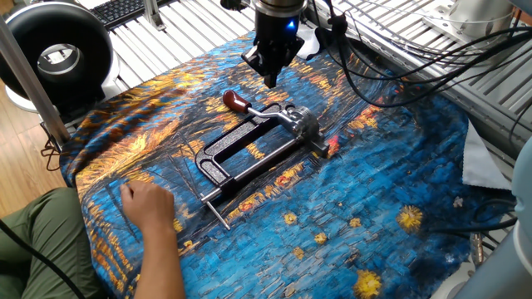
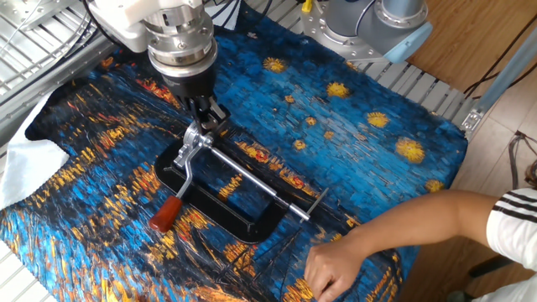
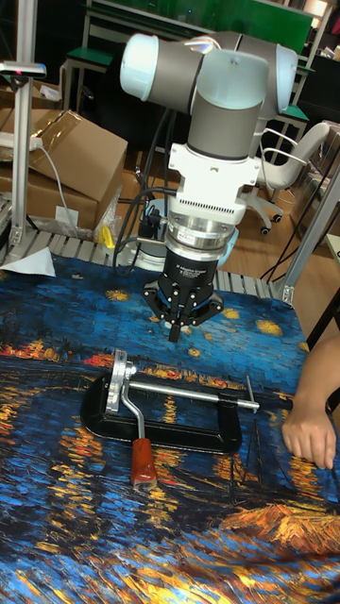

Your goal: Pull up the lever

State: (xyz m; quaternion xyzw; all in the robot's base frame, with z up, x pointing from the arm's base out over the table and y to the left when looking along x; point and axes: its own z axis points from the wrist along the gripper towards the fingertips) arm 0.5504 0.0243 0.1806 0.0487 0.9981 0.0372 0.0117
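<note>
The lever lies flat on the painted cloth, its dark red knob [image 1: 235, 101] [image 2: 166, 214] [image 3: 143, 465] at the free end of a thin silver arm [image 2: 186, 172]. The arm is hinged to a silver head on the black clamp frame [image 1: 218, 148] [image 2: 243, 228] [image 3: 179, 434]. My gripper [image 1: 270, 73] [image 2: 204, 114] [image 3: 176, 330] hangs just above and behind that hinged end. Its fingers are pressed together and hold nothing. It stands apart from the knob.
A person's hand [image 1: 150, 203] [image 2: 336, 268] [image 3: 307, 429] rests on the cloth near the clamp's far end, beside the thin bare steel rod [image 1: 218, 214] [image 2: 315, 204]. Cables and metal grating [image 1: 432, 50] lie behind the cloth. A black round device [image 1: 54, 54] stands at the back left.
</note>
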